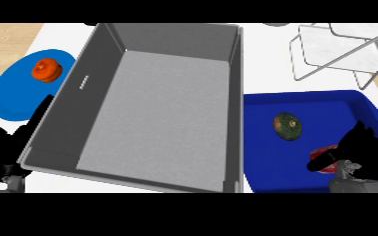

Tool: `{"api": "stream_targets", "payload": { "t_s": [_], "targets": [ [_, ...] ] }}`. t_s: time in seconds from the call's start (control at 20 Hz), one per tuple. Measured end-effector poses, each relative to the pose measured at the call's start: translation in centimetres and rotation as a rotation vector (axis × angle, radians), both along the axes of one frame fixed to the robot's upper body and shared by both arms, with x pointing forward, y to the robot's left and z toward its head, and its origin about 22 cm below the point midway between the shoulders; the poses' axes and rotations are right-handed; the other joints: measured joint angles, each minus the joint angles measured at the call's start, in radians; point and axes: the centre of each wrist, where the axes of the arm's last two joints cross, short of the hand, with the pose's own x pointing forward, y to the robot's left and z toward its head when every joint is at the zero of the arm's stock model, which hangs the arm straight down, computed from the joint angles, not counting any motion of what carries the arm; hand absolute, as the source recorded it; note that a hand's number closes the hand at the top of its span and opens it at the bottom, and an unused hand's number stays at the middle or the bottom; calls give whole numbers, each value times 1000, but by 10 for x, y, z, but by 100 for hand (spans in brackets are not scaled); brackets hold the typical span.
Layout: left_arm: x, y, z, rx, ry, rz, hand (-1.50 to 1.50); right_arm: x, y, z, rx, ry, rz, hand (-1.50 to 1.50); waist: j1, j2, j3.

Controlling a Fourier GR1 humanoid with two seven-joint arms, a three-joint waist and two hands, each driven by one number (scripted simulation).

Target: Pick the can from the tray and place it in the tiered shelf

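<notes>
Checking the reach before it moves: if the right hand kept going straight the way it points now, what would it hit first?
The right hand points left across the blue tray, and the red can already sits at its fingertips, so that comes first. Whether they touch is unclear. The dark green object lies farther on, up and left.

No readable text or labels anywhere.

A black right hand (353,145) on a grey wrist is seen at four o'clock. A black left hand (16,139) with a grey wrist is seen at eight o'clock.
</notes>
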Motion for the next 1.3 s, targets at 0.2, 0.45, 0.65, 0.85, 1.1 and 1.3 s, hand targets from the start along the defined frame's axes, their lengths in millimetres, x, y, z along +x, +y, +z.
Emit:
{"api": "stream_targets", "payload": {
  "t_s": [0.2,0.45,0.65,0.85,1.1,1.3],
  "targets": [
    [-4,-3,-1,1,0,0,0,-7,-4,-4,-4,16,-2,-150,2,0,1],
    [-3,-4,-1,1,3,0,0,-12,-5,-11,-6,37,-3,-150,3,1,1],
    [-3,-5,-1,4,-4,1,0,-17,-15,-20,-2,64,-22,-150,3,1,1],
    [-5,-6,-2,1,-2,2,0,-13,-18,-27,17,72,-47,150,5,-1,-2],
    [1,-7,1,7,-7,7,0,-13,-14,-34,48,65,-43,150,5,-4,-4],
    [0,-4,5,0,-3,1,0,-14,-14,-35,15,75,-26,150,5,-3,-4]
  ]
}}
